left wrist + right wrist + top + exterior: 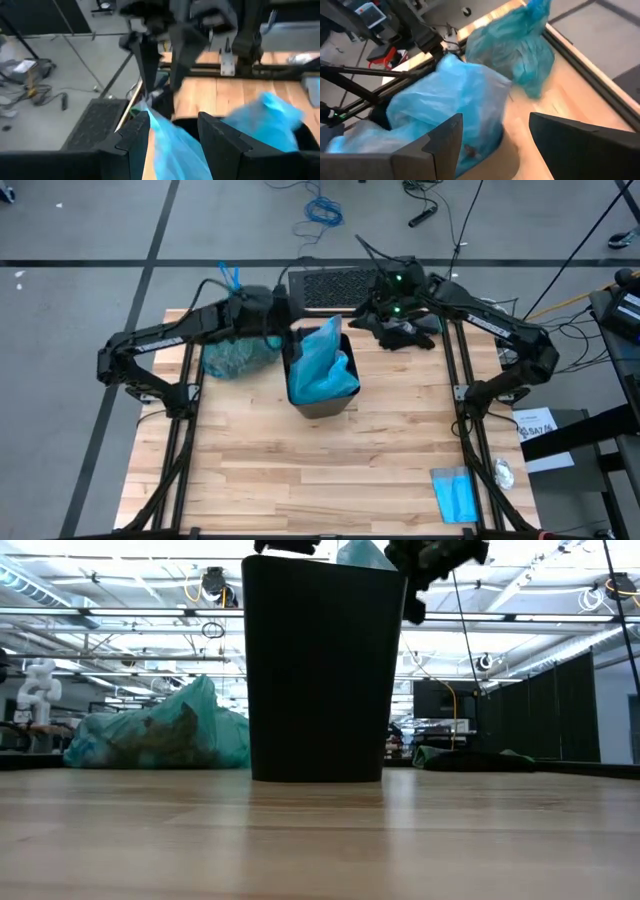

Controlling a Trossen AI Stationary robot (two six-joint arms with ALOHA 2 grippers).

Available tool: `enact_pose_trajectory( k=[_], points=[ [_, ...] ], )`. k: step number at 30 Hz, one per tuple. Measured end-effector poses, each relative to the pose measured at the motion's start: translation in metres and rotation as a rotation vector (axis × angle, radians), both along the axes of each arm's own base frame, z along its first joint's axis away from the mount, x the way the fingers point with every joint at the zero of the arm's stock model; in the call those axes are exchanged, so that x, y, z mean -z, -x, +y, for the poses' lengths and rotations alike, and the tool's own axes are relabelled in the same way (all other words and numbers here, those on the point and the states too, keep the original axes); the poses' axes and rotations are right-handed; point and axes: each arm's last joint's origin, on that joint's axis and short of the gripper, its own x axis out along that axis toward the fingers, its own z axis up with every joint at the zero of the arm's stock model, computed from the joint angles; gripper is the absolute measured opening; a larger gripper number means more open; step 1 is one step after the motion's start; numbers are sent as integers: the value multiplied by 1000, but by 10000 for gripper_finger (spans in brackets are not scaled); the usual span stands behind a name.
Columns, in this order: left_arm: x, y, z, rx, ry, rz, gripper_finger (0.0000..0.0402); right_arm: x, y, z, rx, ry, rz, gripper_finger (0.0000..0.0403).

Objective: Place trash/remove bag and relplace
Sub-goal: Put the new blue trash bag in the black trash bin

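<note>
On the wooden surface (330, 470), far left, lies the filled dark teal bag (238, 357), knotted at the top, with crumpled trash dimly visible through its plastic in the low view. Just beside it the left gripper (172, 142) hovers at the back rim of the small black bin (322, 402) — its fingers stand apart around a fold of the paler sky-blue bag (322, 365), seemingly without pinching it. That bag bulges out of the bin. Right of the bin, the right gripper (492, 145) hangs with fingers apart, holding nothing. Near the front right edge lies a flat blue packet (456, 494).
</note>
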Motion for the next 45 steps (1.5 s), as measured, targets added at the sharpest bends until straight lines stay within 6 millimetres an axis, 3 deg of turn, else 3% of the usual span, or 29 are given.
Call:
enact_pose_trajectory(
  k=[7, 14, 25, 28, 33, 39, 45],
  points=[
    [15, -15, 33, 85, 148, 20, 169, 4, 9, -19, -4, -6, -14, 222],
    [24, -26, 45, 123, 227, 43, 169, 0, 29, -34, 34, -20, -28, 222],
    [42, -38, 56, 93, 259, 109, 166, 1, 26, -29, 7, -24, -17, 222],
    [44, -38, 58, 44, 237, 117, 132, 1, 23, -25, -24, -61, -32, 222],
    [17, -31, 59, 50, 178, 51, 15, -2, 12, -10, -79, -85, -54, 222],
    [-36, -9, 51, 93, 92, -84, 2, -10, -4, 11, -137, -96, -109, 222],
    [-59, 25, 39, 179, 73, -82, 1, -17, -3, 25, -120, -68, -111, 222]
  ],
)
